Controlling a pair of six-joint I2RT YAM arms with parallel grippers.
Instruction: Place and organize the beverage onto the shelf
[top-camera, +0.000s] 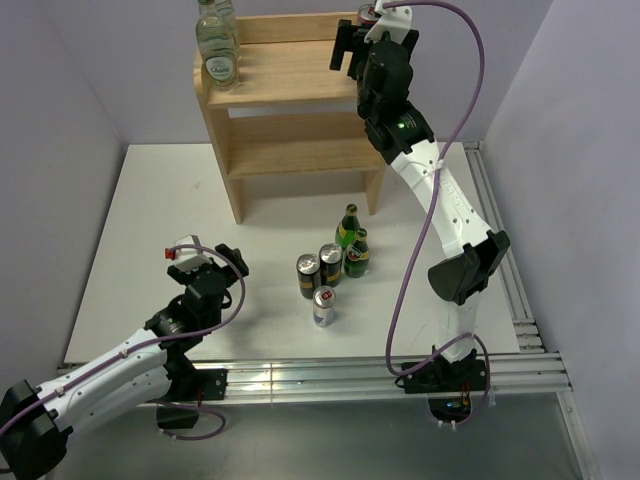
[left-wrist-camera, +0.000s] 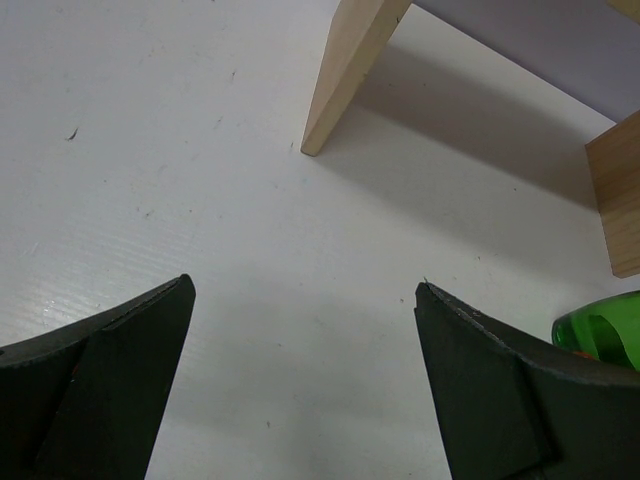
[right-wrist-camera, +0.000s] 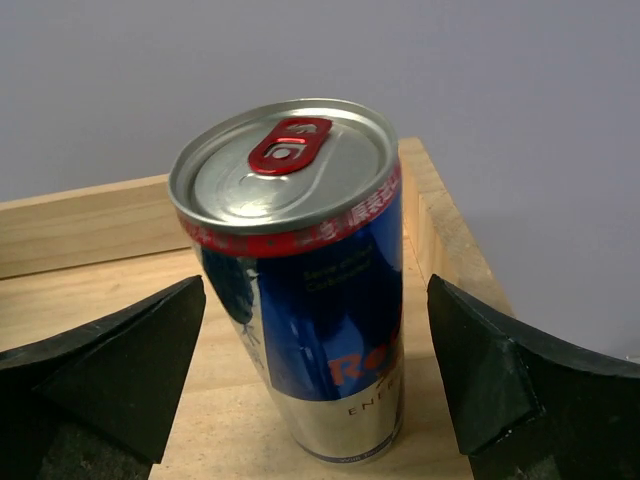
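The left gripper (top-camera: 205, 262) rests low over the white table (top-camera: 150, 220) with its fingers (left-wrist-camera: 100, 385) wide apart and nothing between them; ahead of it is a shelf leg (left-wrist-camera: 345, 80), and a green bottle (left-wrist-camera: 600, 330) shows at its right side. I think it waits so that it does not disturb the other arm. Two clear glass bottles (top-camera: 217, 45) stand at the left end of the top tier of the wooden shelf (top-camera: 290, 85). Two black-and-gold cans (top-camera: 320, 270), one silver can (top-camera: 324, 305) and two green bottles (top-camera: 352, 242) are grouped on the table, not yet shelved. The right gripper (right-wrist-camera: 312, 300) is at the right end of the top tier, its fingers apart on both sides of a silver-and-blue can (right-wrist-camera: 300, 290) and not touching it. The can stands by itself near the edge, probably to leave the middle free.
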